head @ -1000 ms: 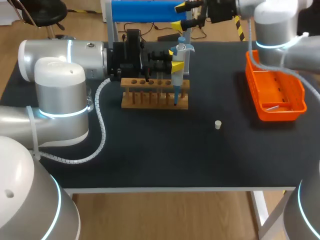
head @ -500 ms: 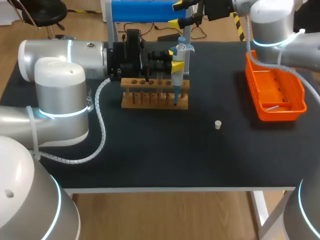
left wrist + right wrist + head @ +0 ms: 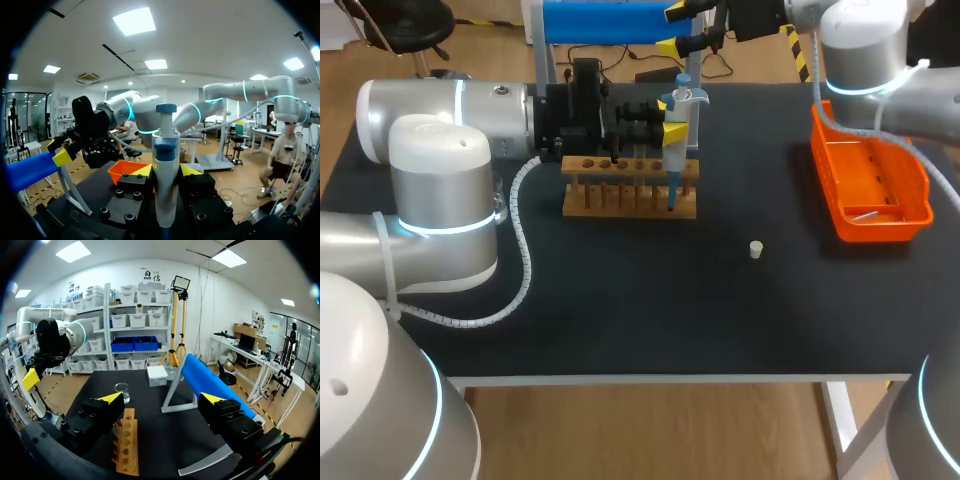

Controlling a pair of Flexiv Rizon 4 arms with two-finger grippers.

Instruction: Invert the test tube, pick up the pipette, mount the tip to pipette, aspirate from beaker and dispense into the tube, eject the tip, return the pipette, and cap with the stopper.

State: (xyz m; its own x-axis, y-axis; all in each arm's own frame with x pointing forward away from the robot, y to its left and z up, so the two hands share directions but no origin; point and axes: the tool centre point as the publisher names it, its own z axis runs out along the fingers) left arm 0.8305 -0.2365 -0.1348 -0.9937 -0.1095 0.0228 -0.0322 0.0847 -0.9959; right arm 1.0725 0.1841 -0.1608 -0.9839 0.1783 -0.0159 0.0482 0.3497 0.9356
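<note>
Right pincer (image 3: 677,30) hangs still, wide and empty; left pincer (image 3: 670,118) grips the pipette (image 3: 673,165) over the rack (image 3: 630,192), likely dispensing.

Silver shells, cyan light, black and yellow at the ends.

The left arm (image 3: 440,185) is built of fat, rounded cylinders in matt silver and white, with a thin glowing cyan light ring (image 3: 448,226) edging each joint. A white ribbed cable conduit (image 3: 525,255) loops along it to a black wrist block, and a white cable tie (image 3: 386,262) circles one link. The right arm (image 3: 865,40) has the same shells and rings. The left end effector (image 3: 166,170) is black and blocky, studded with socket-head screws (image 3: 125,201). The right end effector (image 3: 161,398) matches it, and both have bright yellow wedge tips.
</note>
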